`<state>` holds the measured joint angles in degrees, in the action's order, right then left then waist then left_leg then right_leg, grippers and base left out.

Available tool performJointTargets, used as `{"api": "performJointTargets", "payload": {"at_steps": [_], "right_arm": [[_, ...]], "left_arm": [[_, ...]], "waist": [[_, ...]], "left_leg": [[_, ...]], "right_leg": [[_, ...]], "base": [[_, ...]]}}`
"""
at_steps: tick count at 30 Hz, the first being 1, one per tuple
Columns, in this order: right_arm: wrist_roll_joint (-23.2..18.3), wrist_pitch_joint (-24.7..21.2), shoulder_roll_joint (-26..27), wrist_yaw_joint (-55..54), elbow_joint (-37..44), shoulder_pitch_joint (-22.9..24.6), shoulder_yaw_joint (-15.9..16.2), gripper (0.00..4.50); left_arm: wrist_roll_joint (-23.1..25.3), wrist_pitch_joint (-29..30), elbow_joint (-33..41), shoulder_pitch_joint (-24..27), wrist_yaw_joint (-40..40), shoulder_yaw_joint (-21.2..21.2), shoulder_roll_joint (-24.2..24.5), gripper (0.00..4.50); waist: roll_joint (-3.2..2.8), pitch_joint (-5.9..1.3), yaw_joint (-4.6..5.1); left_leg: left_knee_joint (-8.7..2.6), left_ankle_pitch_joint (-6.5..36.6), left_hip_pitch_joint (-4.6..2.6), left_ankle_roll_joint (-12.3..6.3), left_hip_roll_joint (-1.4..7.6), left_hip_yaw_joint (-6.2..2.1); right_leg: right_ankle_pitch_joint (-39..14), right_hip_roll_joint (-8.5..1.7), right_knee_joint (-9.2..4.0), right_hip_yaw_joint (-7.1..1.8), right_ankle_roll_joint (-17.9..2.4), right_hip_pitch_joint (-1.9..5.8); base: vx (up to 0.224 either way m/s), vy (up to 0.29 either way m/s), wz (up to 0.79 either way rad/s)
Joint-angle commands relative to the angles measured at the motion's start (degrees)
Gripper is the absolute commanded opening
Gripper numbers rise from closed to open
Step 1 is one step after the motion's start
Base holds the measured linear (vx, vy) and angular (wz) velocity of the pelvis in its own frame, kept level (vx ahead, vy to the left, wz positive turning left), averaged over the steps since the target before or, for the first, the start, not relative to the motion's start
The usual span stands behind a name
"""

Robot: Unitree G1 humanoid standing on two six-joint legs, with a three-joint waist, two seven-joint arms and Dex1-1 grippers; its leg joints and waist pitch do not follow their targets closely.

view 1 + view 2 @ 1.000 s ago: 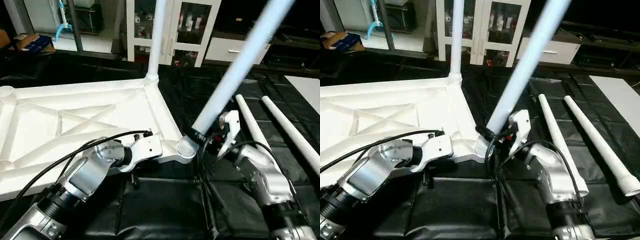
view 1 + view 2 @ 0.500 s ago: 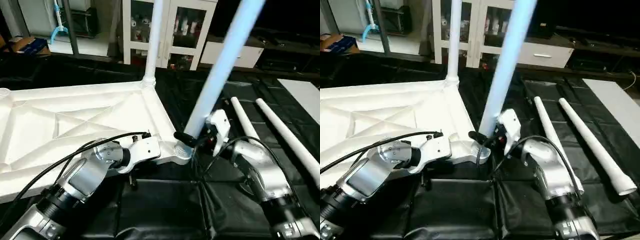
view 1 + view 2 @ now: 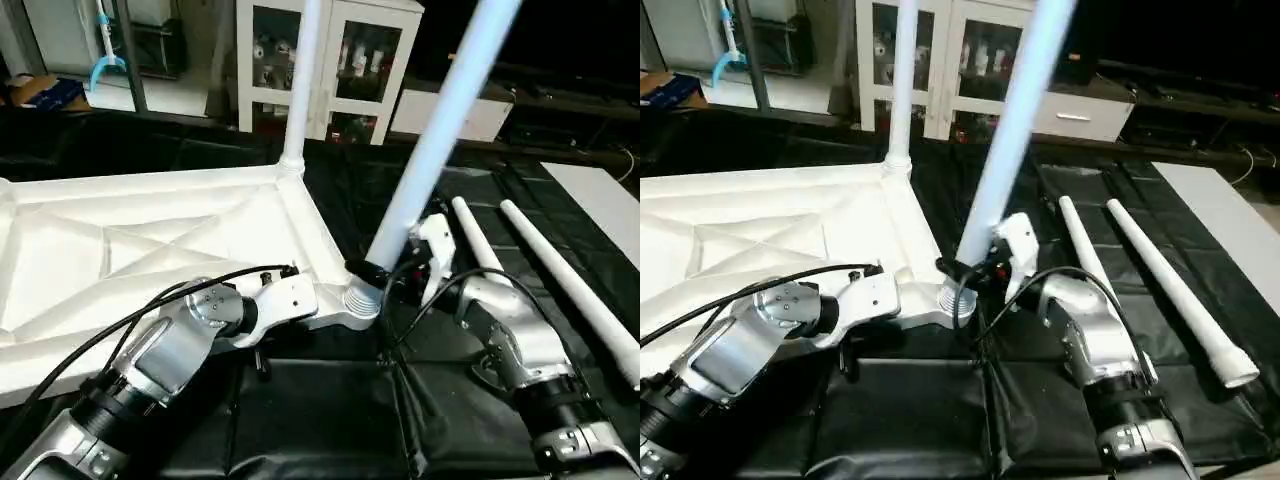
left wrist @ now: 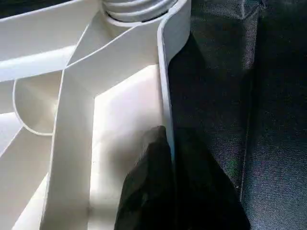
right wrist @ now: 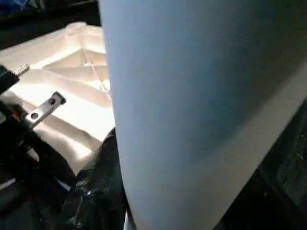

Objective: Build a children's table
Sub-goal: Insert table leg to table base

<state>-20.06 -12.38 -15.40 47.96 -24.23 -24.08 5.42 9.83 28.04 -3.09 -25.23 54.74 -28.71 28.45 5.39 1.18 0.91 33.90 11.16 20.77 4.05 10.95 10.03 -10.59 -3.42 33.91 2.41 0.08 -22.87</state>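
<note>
The tabletop lay ribs-up on the black-covered bench. My left gripper was clamped on its near rim. My right gripper grasped a tilted leg at the near corner socket, its thread apparently only partly seated. Another leg stood upright in the far corner; two spare legs lay alongside.

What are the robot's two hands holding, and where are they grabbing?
The left gripper pinches the table top's side rim near a corner. The right gripper grips the tilted leg near its threaded bottom end, at the corner socket.
</note>
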Motion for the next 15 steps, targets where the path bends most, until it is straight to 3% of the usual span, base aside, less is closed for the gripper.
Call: {"api": "performJointTargets", "payload": {"at_steps": [1, 4, 5, 6, 10, 15], "right_arm": [[5.4, -4.3, -2.4, -5.9, -10.6, 3.8, -0.6, 1.86], [5.9, -3.0, -2.2, -7.7, -12.2, 2.8, -1.0, 1.86], [5.3, -3.0, -2.1, -7.0, -11.2, 2.6, -1.1, 1.86], [5.0, -3.2, -2.1, -6.3, -10.2, 2.4, -1.1, 1.86], [5.2, -2.9, -2.3, -5.1, -9.1, 2.3, -0.3, 1.86], [6.1, -2.0, -2.6, -3.5, -8.2, 2.8, 1.5, 1.86]], "left_arm": [[-0.3, -0.8, 0.5, 1.0, 0.2, -0.5, 0.0, 0.01], [-0.1, -1.0, 0.5, 0.9, 0.3, -0.7, -0.1, 0.01], [-0.1, -1.2, 0.5, 0.8, 0.4, -0.7, 0.0, 0.01], [0.0, -1.4, 0.4, 0.7, 0.4, -0.7, 0.0, 0.01], [0.2, -1.5, 0.3, 0.6, 0.4, -0.8, 0.1, 0.01], [0.3, -1.5, 0.3, 0.5, 0.2, -0.8, 0.1, 0.00]], "waist": [[-0.64, -0.80, 0.21], [-0.74, -0.56, 0.42], [-1.07, -0.52, 0.51], [-0.89, -0.58, 0.70], [-1.12, -0.79, 0.78], [-0.89, -0.66, 0.61]], "left_leg": [[-5.20, 26.8, -0.70, 1.66, 2.46, -1.64], [-5.16, 28.9, -0.93, 2.00, 2.37, -1.81], [-5.21, 29.9, -1.03, 2.26, 2.35, -2.01], [-5.33, 30.4, -0.92, 2.39, 2.37, -2.14], [-5.76, 29.8, -0.75, 2.66, 2.59, -2.18], [-5.57, 29.6, -0.89, 2.12, 2.45, -1.93]], "right_leg": [[-32.6, -4.27, -5.97, -2.22, -5.2, -0.10], [-35.6, -4.31, -6.34, -2.06, -4.5, -0.49], [-36.7, -4.33, -6.47, -1.96, -3.9, -0.50], [-37.0, -4.28, -6.55, -1.81, -3.6, -0.36], [-31.0, -4.14, -6.19, -1.80, -5.2, -0.08], [-32.6, -4.38, -6.44, -2.04, -5.1, -0.27]], "base": [[0.000, 0.000, 0.00], [0.000, 0.000, 0.00], [0.000, 0.000, 0.00], [0.000, 0.000, 0.00], [0.000, 0.000, 0.00], [0.000, 0.000, 0.00]]}}
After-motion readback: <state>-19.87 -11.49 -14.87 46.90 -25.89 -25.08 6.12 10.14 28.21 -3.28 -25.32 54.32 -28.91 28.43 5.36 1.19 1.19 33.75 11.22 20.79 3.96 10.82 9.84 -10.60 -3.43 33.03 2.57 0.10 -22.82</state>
